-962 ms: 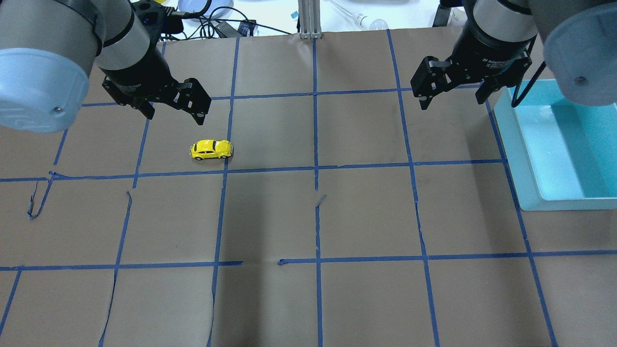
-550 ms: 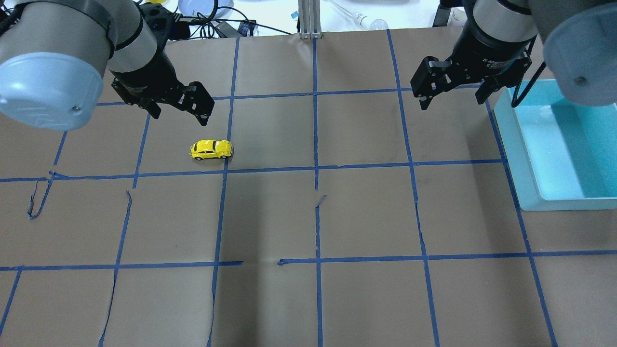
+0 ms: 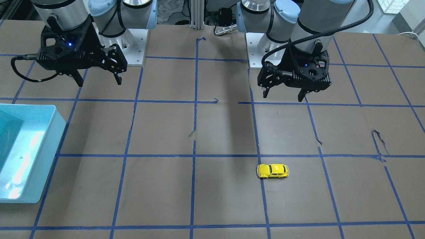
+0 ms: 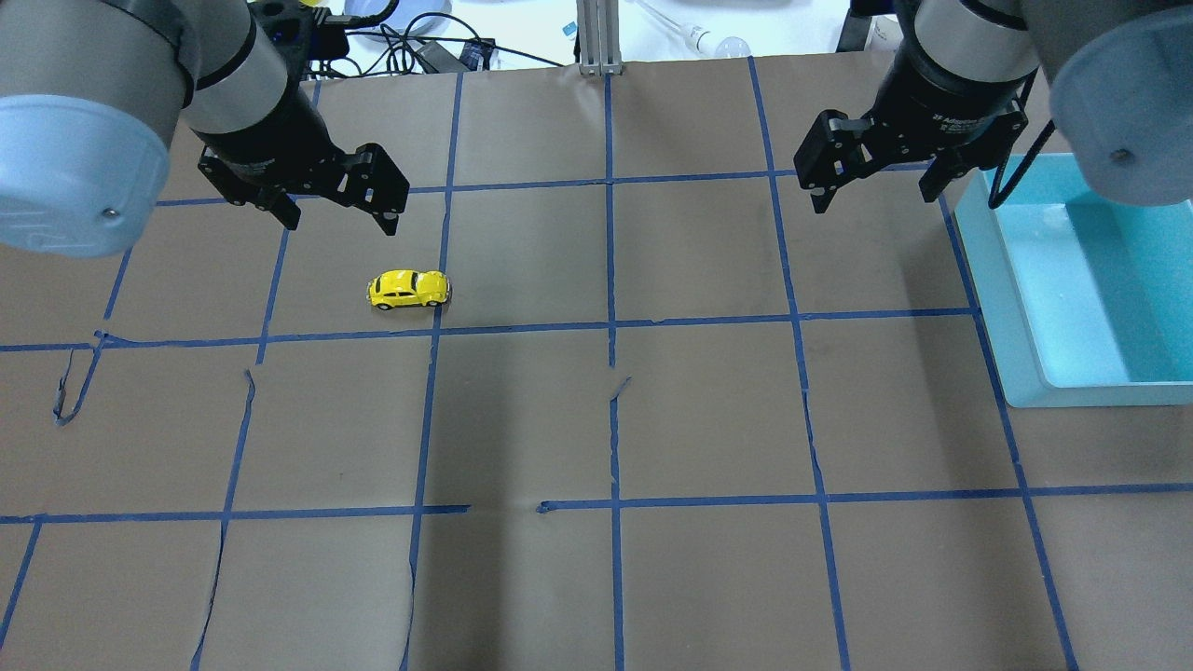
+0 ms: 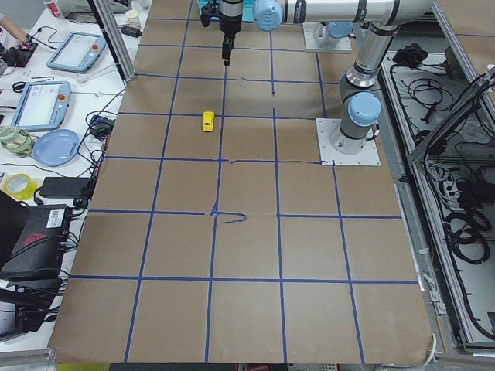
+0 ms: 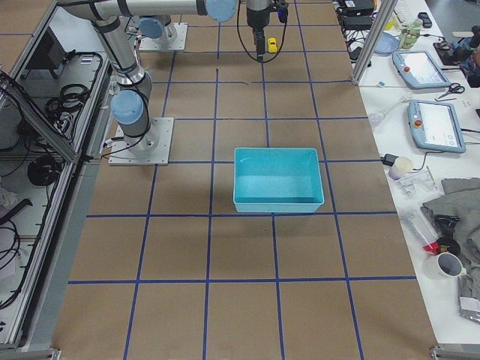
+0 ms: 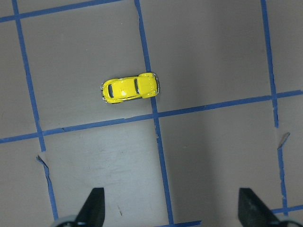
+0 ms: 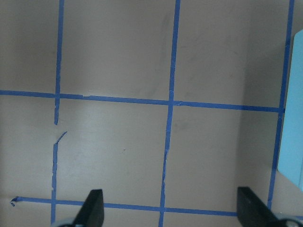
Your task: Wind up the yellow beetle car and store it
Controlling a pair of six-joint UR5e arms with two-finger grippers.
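The yellow beetle car (image 4: 408,289) stands on its wheels on the brown paper, left of centre, beside a blue tape line. It also shows in the front view (image 3: 273,171) and in the left wrist view (image 7: 130,88). My left gripper (image 4: 340,219) hangs open and empty above the table, a little behind and to the left of the car, with its fingertips (image 7: 94,208) wide apart. My right gripper (image 4: 876,198) hangs open and empty at the back right, next to the turquoise bin (image 4: 988,298). The bin looks empty.
The table is covered in brown paper with a blue tape grid, torn in places (image 4: 70,391). Cables and dishes (image 4: 410,37) lie beyond the far edge. The arm bases (image 3: 132,49) stand at the robot's side.
My left gripper shifted a little to the right and then back, staying above the table near the car. The car and the right arm have not moved.
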